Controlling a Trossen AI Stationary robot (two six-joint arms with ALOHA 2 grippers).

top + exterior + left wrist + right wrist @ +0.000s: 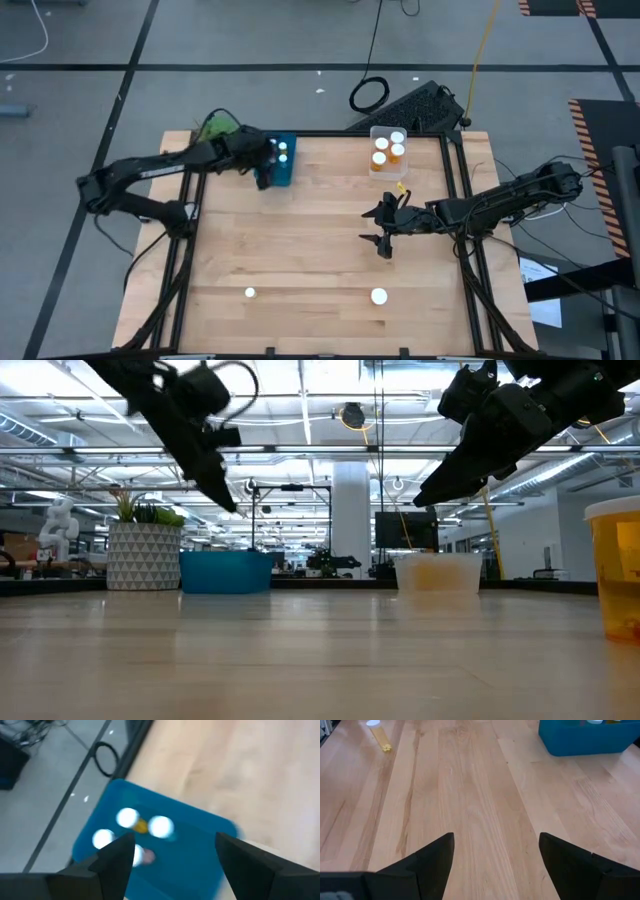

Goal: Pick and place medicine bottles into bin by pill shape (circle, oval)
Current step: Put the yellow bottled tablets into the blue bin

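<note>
wooden table (300,240) upper left: left tool (268,160) spread over the blue bin (284,160) (bottles inside); right tool (383,228) spread, empty, likely awaiting another bottle (379,296).

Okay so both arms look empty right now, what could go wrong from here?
1. The left gripper hangs open right over the blue bin, which already holds several bottles; dipping lower could knock them or shove the bin.
2. Two bottles stand near the table's front edge, far from the left gripper; a clumsy grab might roll one off.
3. The right gripper, open above bare wood, sits close to the clear bin and could clip it when swinging.
</note>
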